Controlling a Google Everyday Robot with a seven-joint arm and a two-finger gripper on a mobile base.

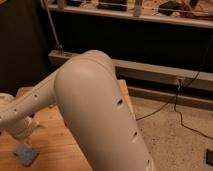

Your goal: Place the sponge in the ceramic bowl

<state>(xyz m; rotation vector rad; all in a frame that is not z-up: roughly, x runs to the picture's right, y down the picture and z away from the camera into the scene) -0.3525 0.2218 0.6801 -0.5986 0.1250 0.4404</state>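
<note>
The robot's white arm (100, 115) was pictured filling the middle of the view, its bulky joint nearest the camera and its slimmer link stretched down toward 8 o'clock. The gripper (24, 127) was held low over the wooden worktop (55, 145) near the 8 o'clock edge. It was largely masked by the wrist, so it could not be told whether it was open or shut, and nothing was seen in its hold. The sponge (25, 154), a flat blue-grey pad, was seen lying on the worktop at 7 o'clock, just beside the gripper on its 6 o'clock side. Whether the two touched could not be told. Toward 3 o'clock a black cable (177, 97) was trailed from a wall socket (178, 80) across the speckled floor (175, 145), and a shelf (150, 17) was ranged along 12 o'clock.
</note>
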